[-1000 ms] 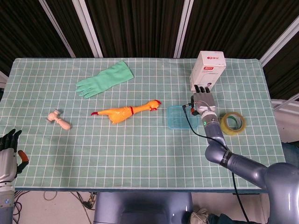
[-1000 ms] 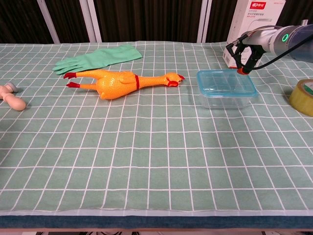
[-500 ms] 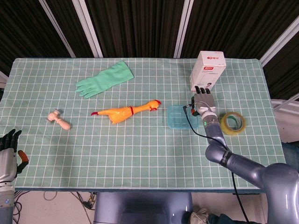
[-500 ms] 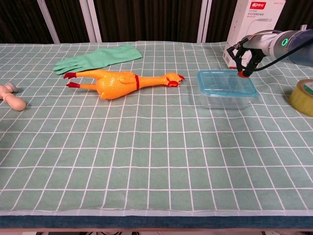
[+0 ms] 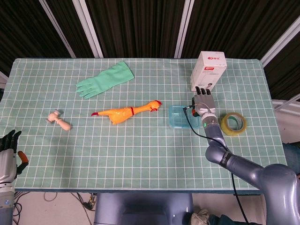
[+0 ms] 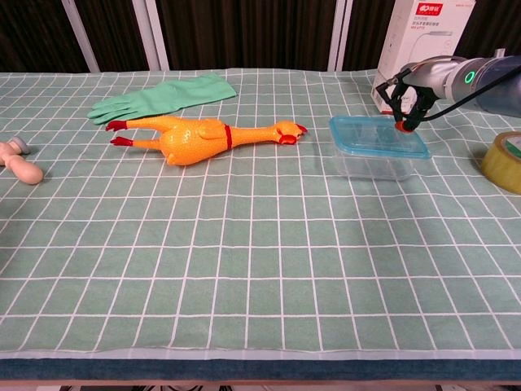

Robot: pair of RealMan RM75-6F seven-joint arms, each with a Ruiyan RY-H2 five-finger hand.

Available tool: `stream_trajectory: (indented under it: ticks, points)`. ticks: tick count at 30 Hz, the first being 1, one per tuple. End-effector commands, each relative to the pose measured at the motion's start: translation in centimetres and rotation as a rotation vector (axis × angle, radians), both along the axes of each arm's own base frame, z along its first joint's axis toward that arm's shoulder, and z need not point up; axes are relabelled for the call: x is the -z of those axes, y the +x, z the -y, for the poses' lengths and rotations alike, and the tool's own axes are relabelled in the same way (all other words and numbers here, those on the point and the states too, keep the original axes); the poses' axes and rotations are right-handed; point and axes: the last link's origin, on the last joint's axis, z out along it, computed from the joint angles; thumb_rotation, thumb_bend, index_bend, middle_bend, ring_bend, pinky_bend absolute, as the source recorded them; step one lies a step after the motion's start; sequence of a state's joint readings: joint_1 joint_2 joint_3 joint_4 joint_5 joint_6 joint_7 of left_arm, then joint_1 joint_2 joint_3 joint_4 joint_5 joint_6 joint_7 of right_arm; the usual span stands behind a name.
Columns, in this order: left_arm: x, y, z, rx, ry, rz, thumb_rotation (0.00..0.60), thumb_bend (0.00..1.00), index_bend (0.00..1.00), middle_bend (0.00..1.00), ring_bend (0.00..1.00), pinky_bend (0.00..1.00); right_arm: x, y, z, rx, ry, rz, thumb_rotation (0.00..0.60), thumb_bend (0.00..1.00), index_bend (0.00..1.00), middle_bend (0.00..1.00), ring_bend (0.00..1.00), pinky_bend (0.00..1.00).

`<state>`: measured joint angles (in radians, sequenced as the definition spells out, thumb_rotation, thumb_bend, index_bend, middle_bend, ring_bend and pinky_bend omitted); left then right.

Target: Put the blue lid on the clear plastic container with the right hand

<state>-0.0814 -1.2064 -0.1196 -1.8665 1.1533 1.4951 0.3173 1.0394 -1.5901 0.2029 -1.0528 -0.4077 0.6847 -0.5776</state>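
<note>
Overhead, a green checked cloth covers the table (image 5: 140, 154), with objects strewn from one side to the other. At the far left, near 8 o'clock in the head view, the left hand (image 5: 8, 152) hangs off the table's edge, fingers upward and slightly apart, holding nothing. A small wooden toy (image 5: 59, 120) lies at 9 o'clock. A green rubber glove (image 5: 104, 79) lies flat toward 11 o'clock. Near the centre, an orange rubber chicken (image 5: 125, 111) stretches across the cloth, its red beak pointing toward 3 o'clock.

Just right of the chicken sits the clear plastic container (image 6: 376, 158), with the blue lid (image 6: 376, 135) resting on top. In the chest view the lid looks tilted, its right side a touch lower, and whether it is fully seated cannot be told. The right hand (image 5: 204, 100) hovers at the container's right edge, palm down, fingers extended toward 12 o'clock. In the chest view a red-tipped finger (image 6: 401, 125) reaches down to the lid's far right corner and appears to touch it; the hand grasps nothing.

Behind the hand, at 1 o'clock, stands a white box (image 5: 209, 70) with red lettering. A roll of yellowish tape (image 5: 233, 123) lies flat at 3 o'clock, just beside the right forearm.
</note>
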Motion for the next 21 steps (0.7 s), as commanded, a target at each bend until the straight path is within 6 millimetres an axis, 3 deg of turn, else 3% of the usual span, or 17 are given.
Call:
stream_trajectory:
  ticks: [1, 21]
  points:
    - [-0.01, 0.00, 0.00, 0.000, 0.001, 0.000, 0.600, 0.79, 0.09, 0.00, 0.00, 0.00, 0.18, 0.17, -0.18, -0.007, 0.006, 0.002, 0.600, 0.52, 0.66, 0.00, 0.00, 0.00]
    - [-0.09, -0.08, -0.08, -0.003, 0.006, 0.000, 0.600, 0.79, 0.09, 0.00, 0.00, 0.00, 0.79, -0.28, -0.49, 0.000, 0.037, -0.011, 0.600, 0.52, 0.66, 0.00, 0.00, 0.00]
